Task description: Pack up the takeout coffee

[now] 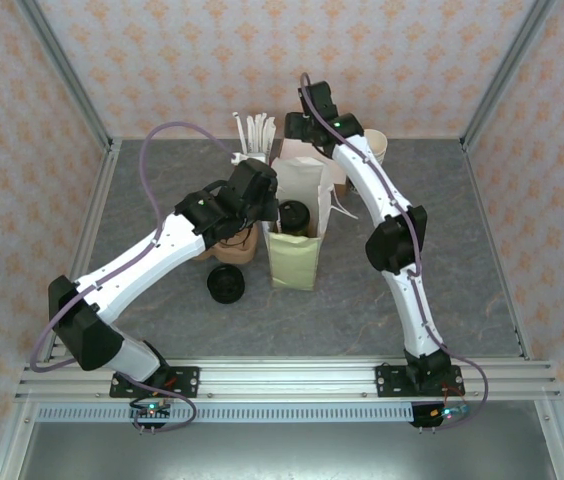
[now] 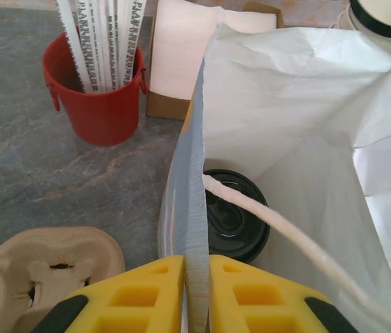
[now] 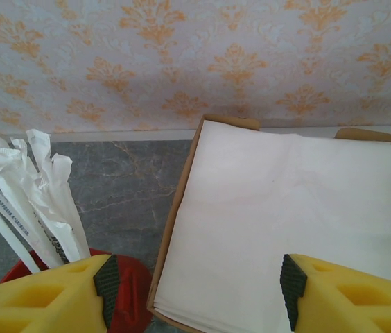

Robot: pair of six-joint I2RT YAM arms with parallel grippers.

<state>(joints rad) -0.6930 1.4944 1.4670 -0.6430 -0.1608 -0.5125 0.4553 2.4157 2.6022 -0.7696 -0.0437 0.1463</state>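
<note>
Since the takeout coffee (image 2: 233, 220) sits lid-up at the bottom of the open white paper bag (image 2: 299, 104), whose left wall is pinched between the closed fingers of the left gripper (image 2: 197, 281), a tug or sideways drift of that arm could tip the light bag and topple the coffee. With fingers spread and holding nothing, the right gripper (image 3: 199, 284) hangs over the napkins (image 3: 285, 208) in their cardboard box (image 3: 230, 122), where a careless descent could knock the red bucket (image 2: 102, 104) of wrapped straws (image 2: 91, 35) beside it. No brand shows on the coffee's lid or the bag, and the straw wrappers' dark print is too small to read.
</note>
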